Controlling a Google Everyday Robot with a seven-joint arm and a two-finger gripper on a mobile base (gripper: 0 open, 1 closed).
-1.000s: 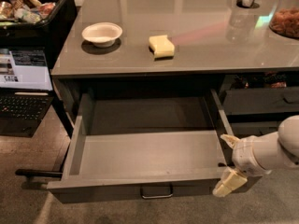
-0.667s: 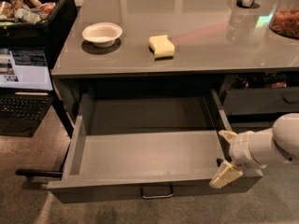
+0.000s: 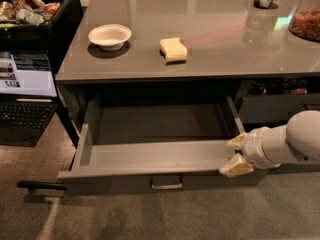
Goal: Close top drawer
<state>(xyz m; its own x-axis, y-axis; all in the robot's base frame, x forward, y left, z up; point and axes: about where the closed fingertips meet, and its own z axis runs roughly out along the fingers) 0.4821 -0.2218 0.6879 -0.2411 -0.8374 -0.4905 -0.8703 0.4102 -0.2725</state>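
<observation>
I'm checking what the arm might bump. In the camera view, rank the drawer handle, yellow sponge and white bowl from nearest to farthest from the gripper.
The gripper is at the right front corner of the top drawer.
1. Drawer handle: just to its left, on the front panel.
2. Yellow sponge: on the tabletop, mid-counter.
3. White bowl: on the tabletop, farther left.

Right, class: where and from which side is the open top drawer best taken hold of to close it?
By the flat front panel, from the front: it faces outward, so a push should drive the top drawer in. The gripper sits at its right front corner.
</observation>
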